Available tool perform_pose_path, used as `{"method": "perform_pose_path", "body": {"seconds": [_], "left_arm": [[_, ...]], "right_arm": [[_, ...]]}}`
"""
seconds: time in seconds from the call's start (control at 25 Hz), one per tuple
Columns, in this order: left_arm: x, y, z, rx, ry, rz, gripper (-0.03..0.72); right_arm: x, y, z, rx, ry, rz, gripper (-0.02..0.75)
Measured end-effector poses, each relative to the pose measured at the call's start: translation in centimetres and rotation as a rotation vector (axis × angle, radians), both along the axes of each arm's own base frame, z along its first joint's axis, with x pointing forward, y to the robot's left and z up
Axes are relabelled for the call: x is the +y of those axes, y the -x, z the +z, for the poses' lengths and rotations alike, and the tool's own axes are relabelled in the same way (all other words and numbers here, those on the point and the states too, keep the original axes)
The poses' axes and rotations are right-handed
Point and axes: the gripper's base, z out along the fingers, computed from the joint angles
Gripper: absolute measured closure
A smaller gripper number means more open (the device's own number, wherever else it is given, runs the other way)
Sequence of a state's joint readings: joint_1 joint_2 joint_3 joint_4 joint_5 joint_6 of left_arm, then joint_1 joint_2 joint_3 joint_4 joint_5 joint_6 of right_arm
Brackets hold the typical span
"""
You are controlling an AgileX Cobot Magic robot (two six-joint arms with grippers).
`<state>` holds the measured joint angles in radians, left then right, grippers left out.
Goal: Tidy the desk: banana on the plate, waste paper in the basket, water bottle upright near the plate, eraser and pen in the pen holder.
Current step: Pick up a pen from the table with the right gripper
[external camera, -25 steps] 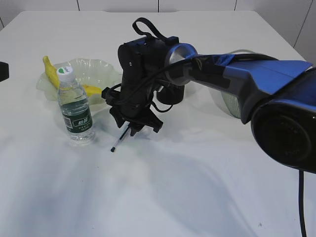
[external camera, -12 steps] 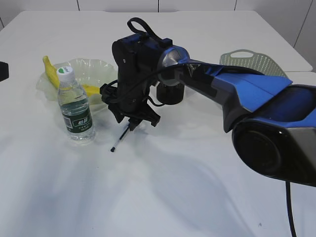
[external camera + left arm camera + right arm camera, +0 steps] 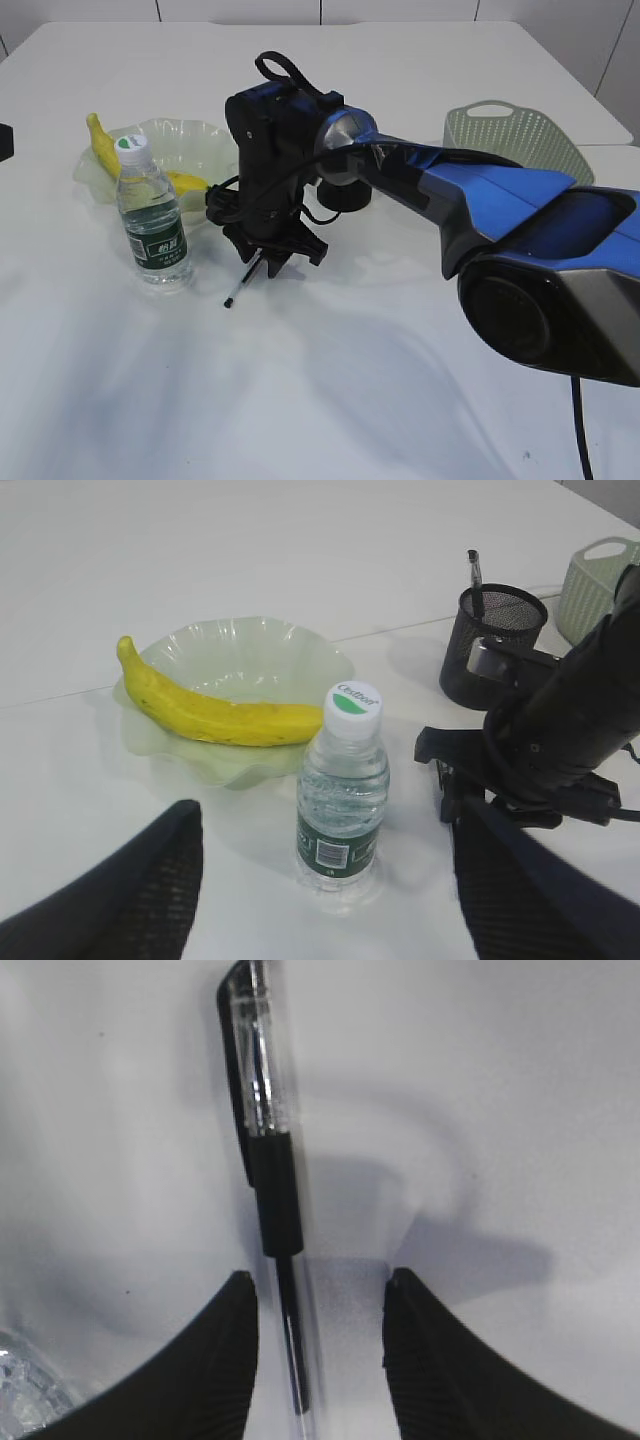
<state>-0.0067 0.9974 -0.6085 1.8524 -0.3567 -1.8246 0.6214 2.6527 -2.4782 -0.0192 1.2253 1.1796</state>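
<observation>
We see a white desk [image 3: 330, 400]. Directly on it lie a green plate [image 3: 190, 140], an upright water bottle [image 3: 152, 215] just beside the plate, a pen [image 3: 243, 280], a black pen holder [image 3: 490, 640] and a basket [image 3: 515, 135].

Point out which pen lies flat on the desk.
The black-and-clear pen between the right gripper's fingers lies flat; the other pen stands in the pen holder.

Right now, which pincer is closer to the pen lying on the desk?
Right. The right pincer is open astride the pen, fingers either side. The left pincer hangs back beyond the water bottle.
</observation>
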Motion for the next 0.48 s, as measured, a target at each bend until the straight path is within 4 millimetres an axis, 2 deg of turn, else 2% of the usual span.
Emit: {"method": "perform_pose_path", "body": {"seconds": [0.48], "left_arm": [[0.03,-0.02,0.01,-0.001,-0.001,0.004,0.137]], "right_arm": [[0.02,0.03,-0.27,0.006,0.006,0.018,0.421]]}}
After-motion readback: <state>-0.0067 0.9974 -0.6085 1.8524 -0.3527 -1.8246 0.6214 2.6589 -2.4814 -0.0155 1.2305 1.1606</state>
